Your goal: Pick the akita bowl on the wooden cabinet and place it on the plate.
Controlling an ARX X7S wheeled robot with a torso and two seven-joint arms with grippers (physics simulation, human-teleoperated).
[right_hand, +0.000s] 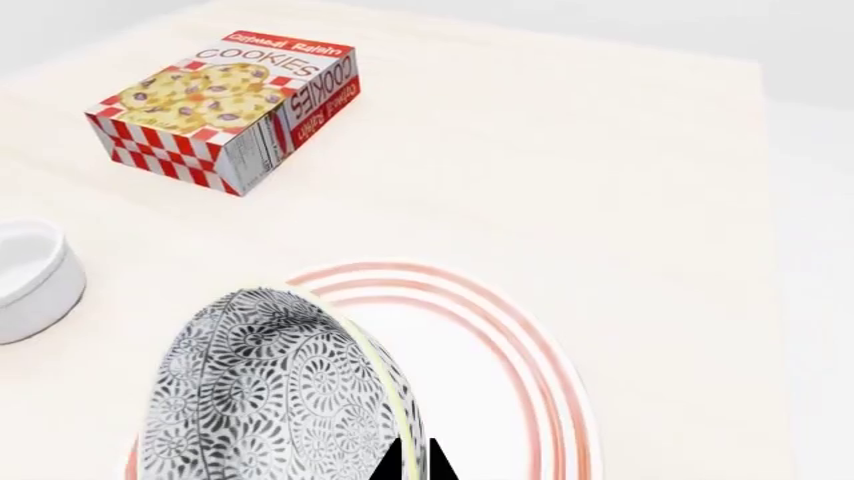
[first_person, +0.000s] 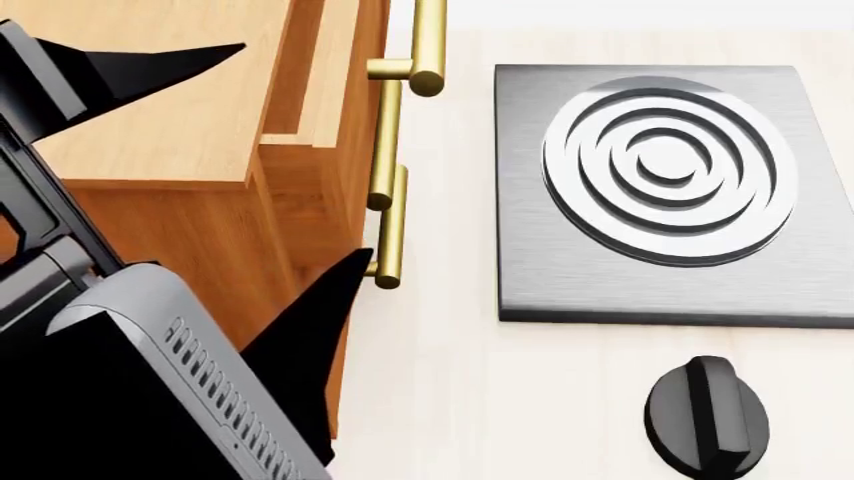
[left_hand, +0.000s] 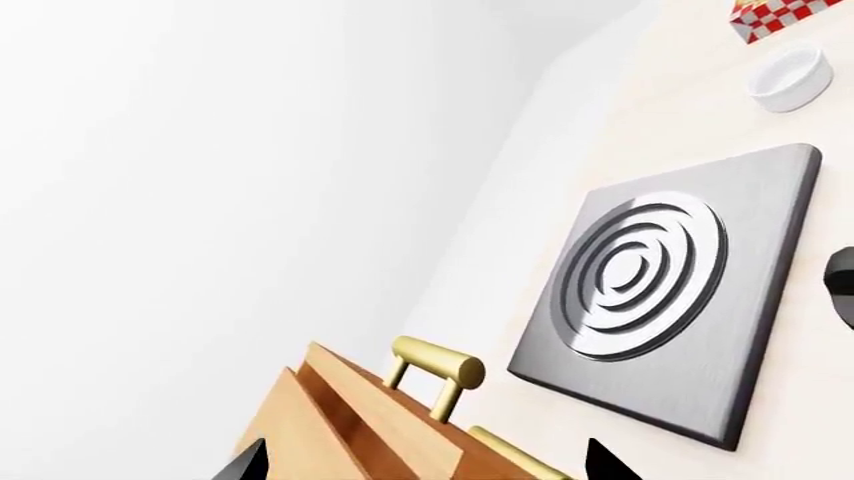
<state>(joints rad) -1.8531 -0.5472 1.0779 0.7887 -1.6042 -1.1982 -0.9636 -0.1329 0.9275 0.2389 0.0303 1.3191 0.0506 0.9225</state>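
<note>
Holding the akita bowl by its rim, your right gripper has its fingers pinched closed on the edge, the bowl tipped on its side over the plate, so it looks ready to lower. I'd level it first so it lands on its base. The cookie box and small white cup lie clear of the plate. Your left gripper hangs spread open and empty by the wooden cabinet, out of the way.
</note>
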